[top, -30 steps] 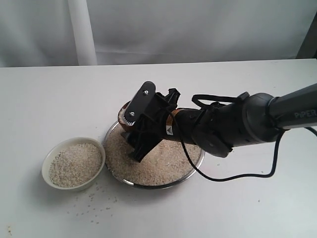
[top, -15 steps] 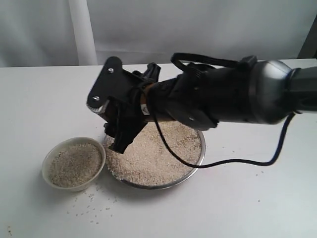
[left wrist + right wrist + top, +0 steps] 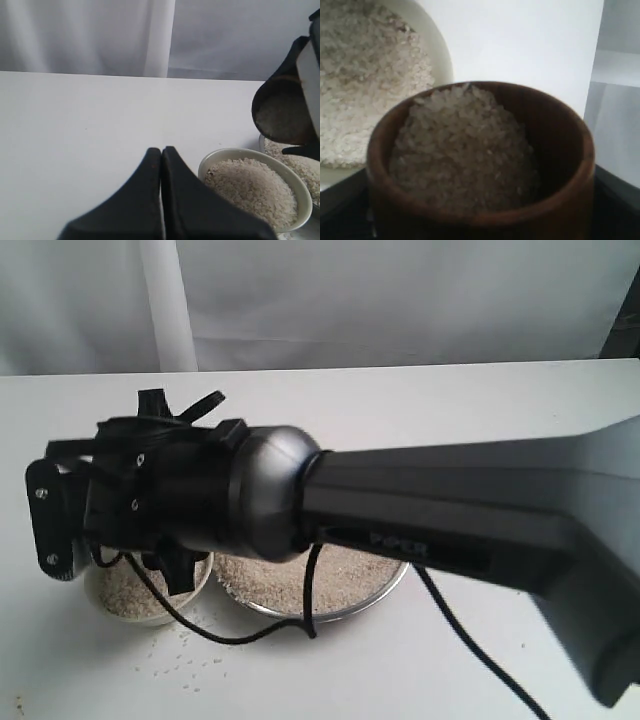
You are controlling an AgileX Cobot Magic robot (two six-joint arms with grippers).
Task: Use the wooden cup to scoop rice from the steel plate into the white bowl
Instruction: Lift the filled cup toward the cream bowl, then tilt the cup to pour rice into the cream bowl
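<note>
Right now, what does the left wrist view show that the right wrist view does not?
Left wrist only: the left gripper, jaws shut, over the table, and the wooden cup held tilted in the air near the white bowl. Right wrist only: a close look into the cup, rice heaped against one side. Both: the cup, the bowl, and rice in each.

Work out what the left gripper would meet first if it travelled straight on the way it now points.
Probably only bare table: the shut left gripper points past the white bowl, which sits off to the side, toward the far curtain. Depth is hard to judge.
</note>
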